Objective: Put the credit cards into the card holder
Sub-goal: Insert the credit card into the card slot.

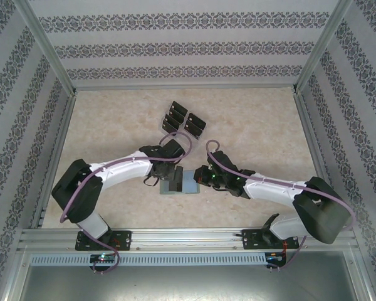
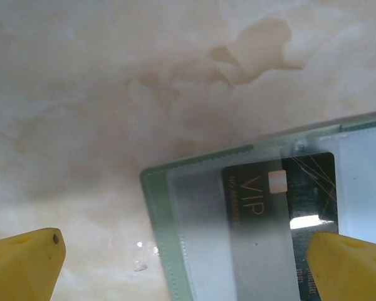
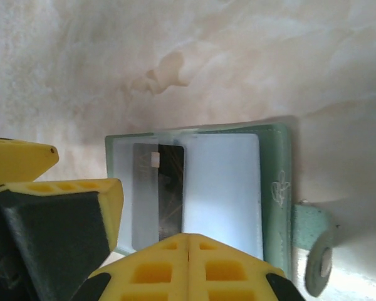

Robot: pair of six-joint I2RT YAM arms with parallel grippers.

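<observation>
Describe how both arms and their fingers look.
The left arm and right arm have white links, black joint housings and a lilac cable each. The left fingers and right fingers are yellow; the right's show square cut-outs.

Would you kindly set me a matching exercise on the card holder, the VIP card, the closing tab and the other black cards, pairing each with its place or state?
Things:
1. card holder
2. VIP card
3. closing tab
4. other black cards

Place or state:
A. grouped farther back on the table
B. lying open and flat
C. partly under a see-through pocket
D. sticking out from the holder's green edge

Pairs: 1-B, 2-C, 3-D, 4-A
</observation>
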